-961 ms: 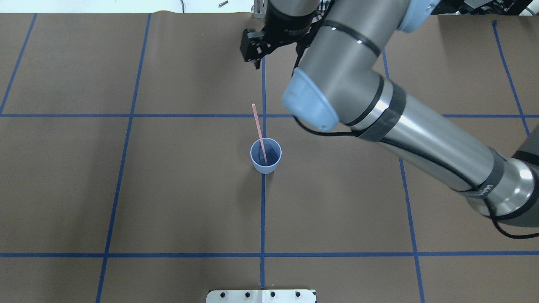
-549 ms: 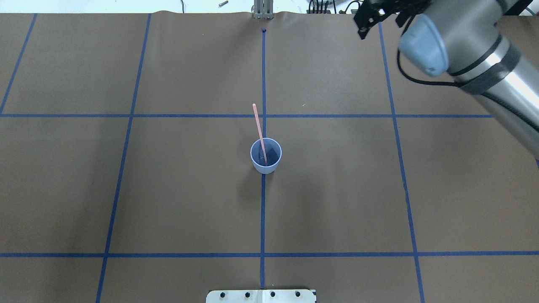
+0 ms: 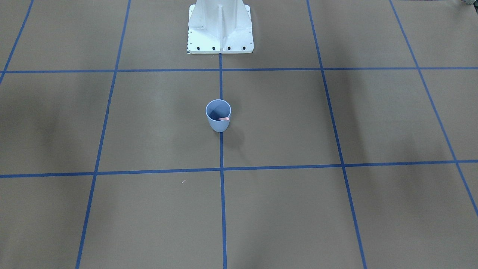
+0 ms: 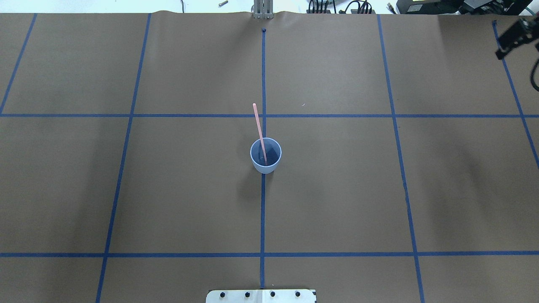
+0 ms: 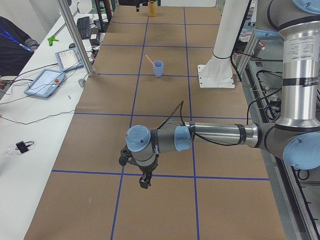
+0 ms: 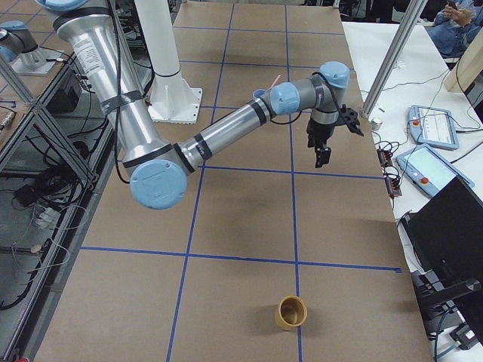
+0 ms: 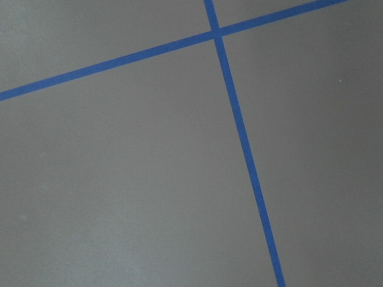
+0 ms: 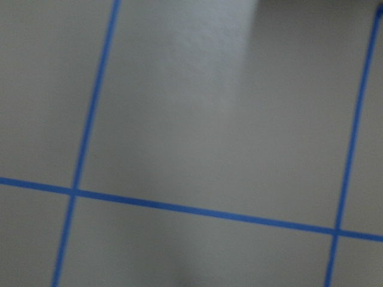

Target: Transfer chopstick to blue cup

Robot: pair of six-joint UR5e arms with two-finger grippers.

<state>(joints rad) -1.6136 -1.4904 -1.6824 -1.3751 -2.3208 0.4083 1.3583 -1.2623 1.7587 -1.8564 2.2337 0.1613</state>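
The blue cup (image 4: 265,169) stands upright at the middle of the table, also seen from the front (image 3: 218,125). One salmon-pink chopstick (image 4: 257,122) leans in it, its top tilted toward the far side; from the front only its tip (image 3: 224,118) shows at the rim. My right gripper (image 4: 503,51) hangs at the far right edge, well away from the cup, blurred, with nothing seen in it. My left gripper (image 5: 144,183) hovers low over the mat far from the cup; I cannot tell whether either is open or shut.
The robot's white base plate (image 4: 261,296) sits at the near middle edge. A tan cup (image 6: 291,311) stands at the table's right end. A side table with tablets (image 5: 45,82) and a metal post (image 5: 75,35) lies across from the robot.
My right arm has swung from above the far middle of the table out to the right edge of the overhead view. Cup and chopstick have not moved.
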